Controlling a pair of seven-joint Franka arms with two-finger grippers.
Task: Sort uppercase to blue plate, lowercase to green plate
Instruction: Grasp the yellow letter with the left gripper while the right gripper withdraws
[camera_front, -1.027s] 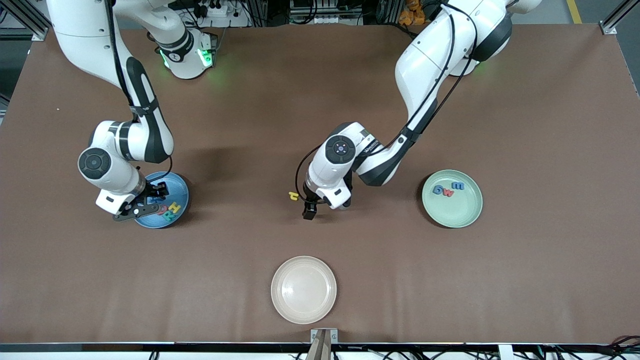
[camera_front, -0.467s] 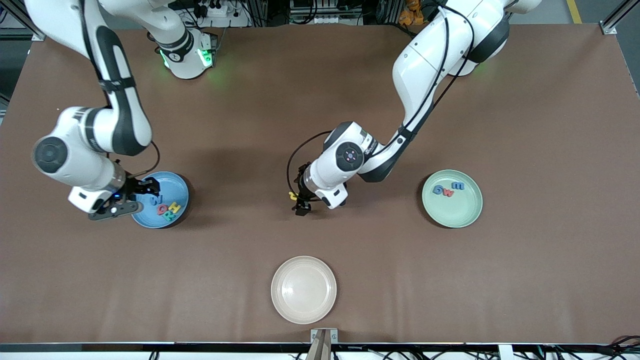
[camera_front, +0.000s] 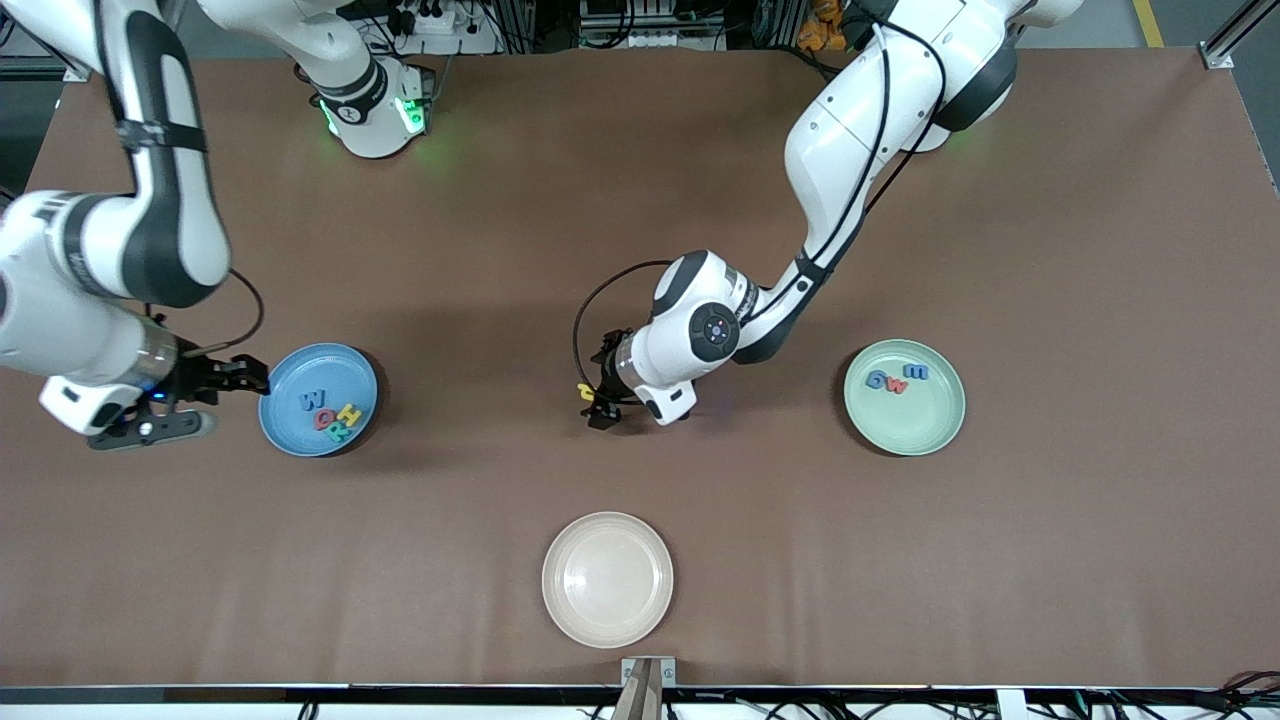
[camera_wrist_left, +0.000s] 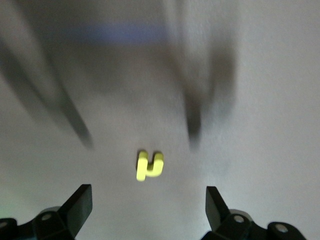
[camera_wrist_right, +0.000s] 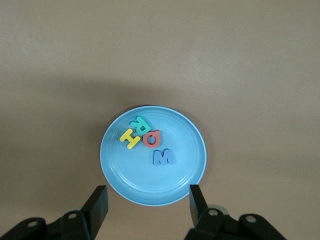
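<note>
The blue plate (camera_front: 318, 400) holds my four capitals: blue W (camera_front: 309, 401), red Q (camera_front: 324, 419), yellow H (camera_front: 349, 413) and teal R (camera_front: 338, 433), clustered together. My right gripper (camera_front: 240, 378) hangs just off the plate's rim at about nine o'clock, fingers apart and empty. The green plate (camera_front: 904, 397) holds a blue g (camera_front: 876, 380), red w (camera_front: 897, 384) and blue m (camera_front: 915, 372). My left gripper (camera_front: 597, 403) hovers over the yellow h (camera_wrist_left: 149, 165) on the table (camera_front: 640, 200), fingers spread wide either side. A cream plate (camera_front: 607, 579) sits at six o'clock.
</note>
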